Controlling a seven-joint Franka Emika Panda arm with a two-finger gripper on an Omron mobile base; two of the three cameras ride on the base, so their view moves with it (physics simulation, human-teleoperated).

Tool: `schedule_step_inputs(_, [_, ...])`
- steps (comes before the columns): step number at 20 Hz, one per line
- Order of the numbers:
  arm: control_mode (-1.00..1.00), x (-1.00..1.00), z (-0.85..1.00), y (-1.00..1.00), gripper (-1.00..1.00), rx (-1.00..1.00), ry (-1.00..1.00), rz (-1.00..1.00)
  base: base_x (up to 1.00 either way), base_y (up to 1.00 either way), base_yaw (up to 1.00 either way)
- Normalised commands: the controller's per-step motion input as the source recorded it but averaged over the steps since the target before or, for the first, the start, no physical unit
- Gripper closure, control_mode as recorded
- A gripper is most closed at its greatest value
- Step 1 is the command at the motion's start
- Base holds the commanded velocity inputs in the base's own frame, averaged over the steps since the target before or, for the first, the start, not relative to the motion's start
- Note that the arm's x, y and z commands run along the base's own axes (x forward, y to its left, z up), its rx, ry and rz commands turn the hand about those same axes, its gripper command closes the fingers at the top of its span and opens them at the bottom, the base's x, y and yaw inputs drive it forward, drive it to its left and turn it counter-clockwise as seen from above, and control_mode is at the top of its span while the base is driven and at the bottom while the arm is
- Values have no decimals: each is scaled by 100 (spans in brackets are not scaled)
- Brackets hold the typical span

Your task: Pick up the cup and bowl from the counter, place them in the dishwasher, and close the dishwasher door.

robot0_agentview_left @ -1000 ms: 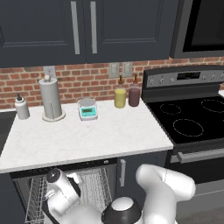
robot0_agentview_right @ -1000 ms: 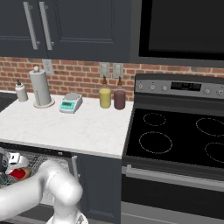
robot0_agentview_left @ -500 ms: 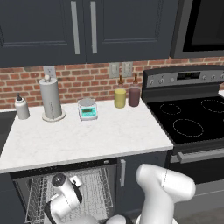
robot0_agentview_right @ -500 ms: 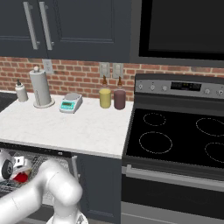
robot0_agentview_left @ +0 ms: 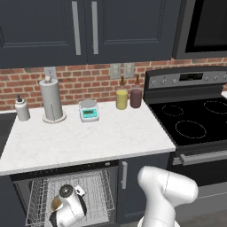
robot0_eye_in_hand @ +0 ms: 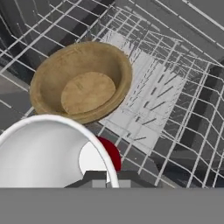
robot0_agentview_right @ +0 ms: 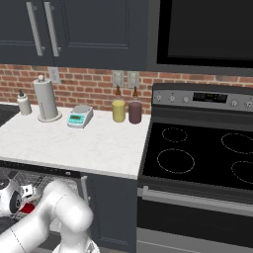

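The tan-brown bowl (robot0_eye_in_hand: 83,81) lies upright in the dishwasher's grey wire rack (robot0_eye_in_hand: 175,100), pulled out under the white counter (robot0_agentview_left: 102,137). The red cup (robot0_eye_in_hand: 57,153) fills the lower left of the hand view, its white rim running between the fingertips of my gripper (robot0_eye_in_hand: 107,177), which is shut on that rim. From the left base view the bowl (robot0_agentview_left: 56,203) shows just left of my hand, low over the rack (robot0_agentview_left: 95,190). The right base view has the cup's red side (robot0_agentview_right: 27,208) beside the hand. The dishwasher door lies open, partly in view under the rack.
On the counter stand a paper-towel holder (robot0_agentview_left: 52,99), a soap bottle (robot0_agentview_left: 21,108), a small scale (robot0_agentview_left: 88,110), a yellow jar (robot0_agentview_left: 122,98) and a maroon jar (robot0_agentview_left: 136,97). The black stovetop (robot0_agentview_left: 195,119) lies to the right. A narrow cabinet door (robot0_agentview_left: 133,177) borders the rack.
The arm has sunk lower, carrying the hand and the cup down into the rack beside the bowl. The gripper has stayed shut.
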Motion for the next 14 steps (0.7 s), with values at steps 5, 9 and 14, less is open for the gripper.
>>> schedule_step_inputs(5, [-100, 0, -67, 0, 100, 0, 0, 8, 0, 0, 0])
schedule_step_inputs(9, [-100, 0, -28, 0, 100, 0, 0, 8, 0, 0, 0])
schedule_step_inputs(14, [-100, 0, -2, 0, -100, 0, 0, 5, 0, 0, 0])
